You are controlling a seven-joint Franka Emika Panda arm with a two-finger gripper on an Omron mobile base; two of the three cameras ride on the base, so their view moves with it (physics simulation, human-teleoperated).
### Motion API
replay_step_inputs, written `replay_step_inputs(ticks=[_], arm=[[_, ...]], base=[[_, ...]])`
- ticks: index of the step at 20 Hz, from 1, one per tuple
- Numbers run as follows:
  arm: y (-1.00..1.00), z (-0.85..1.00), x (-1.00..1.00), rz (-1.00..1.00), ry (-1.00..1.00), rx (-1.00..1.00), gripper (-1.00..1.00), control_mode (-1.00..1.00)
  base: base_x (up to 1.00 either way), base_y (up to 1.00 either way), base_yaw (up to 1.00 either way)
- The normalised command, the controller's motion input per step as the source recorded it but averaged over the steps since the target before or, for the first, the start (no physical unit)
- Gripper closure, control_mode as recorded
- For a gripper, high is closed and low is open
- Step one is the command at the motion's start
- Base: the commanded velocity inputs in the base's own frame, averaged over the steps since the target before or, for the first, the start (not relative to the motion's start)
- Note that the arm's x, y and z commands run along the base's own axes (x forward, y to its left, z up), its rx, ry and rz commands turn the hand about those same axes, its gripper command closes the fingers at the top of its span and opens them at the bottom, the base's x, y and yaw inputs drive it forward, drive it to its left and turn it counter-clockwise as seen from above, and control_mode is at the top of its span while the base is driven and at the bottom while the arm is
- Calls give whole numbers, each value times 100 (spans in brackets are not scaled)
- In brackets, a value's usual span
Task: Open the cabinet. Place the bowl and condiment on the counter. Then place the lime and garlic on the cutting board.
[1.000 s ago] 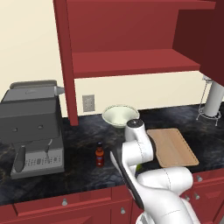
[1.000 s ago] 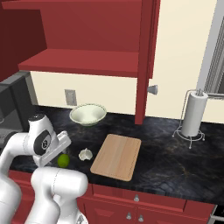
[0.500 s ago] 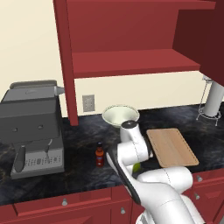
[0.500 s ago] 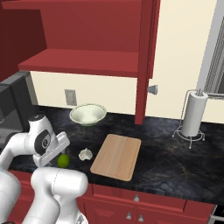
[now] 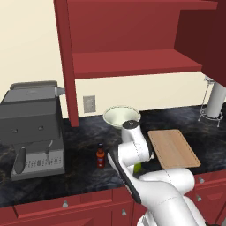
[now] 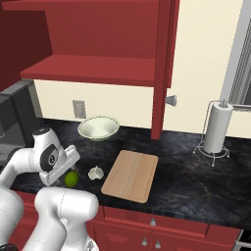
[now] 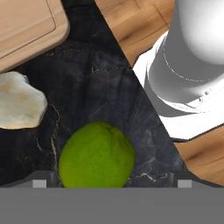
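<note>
— Where's the lime (image 7: 96, 155) from where you stand?

— On the dark surface (image 6: 196, 176), near the front edge, right under the hand. Looking along the hand, it sits off centre between where the fingers come down, nearer the left one, so I'd say the gripper (image 6: 68, 164) still has to shift sideways a little to centre on it.

— Has it got hold of it?

— No. The fingers are spread wide and nothing is held between them; the lime rests on the stone by itself.

— And the garlic (image 6: 96, 172)?

— Just beside the lime, on the side toward the cutting board (image 6: 130, 175), apart from it with a strip of stone between. The board lies beyond the garlic, so a lifted lime would have to travel over or past the bulb to reach the wood.

— Any way round that matters for the grip?

— The lime's round, so I see no long axis to mind. What counts, I think, is that the closing fingers stay clear of the garlic.

— The rest?

— The cabinet (image 5: 132, 39) stands open, its shelf bare. The bowl (image 6: 98, 128) is down by the back wall, the condiment (image 5: 101, 156) on the stone near the coffee machine (image 5: 33, 128).
</note>
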Motion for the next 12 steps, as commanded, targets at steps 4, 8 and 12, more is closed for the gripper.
replay_step_inputs(ticks=[4, 8, 12], arm=[[-14, -22, -26, -17, -11, 0, -100, -100], [-20, -29, -45, -20, -6, 3, -100, -100], [-20, -33, -23, -20, -5, 2, -100, -100]], base=[[0, 0, 0], [0, 0, 0], [0, 0, 0]])
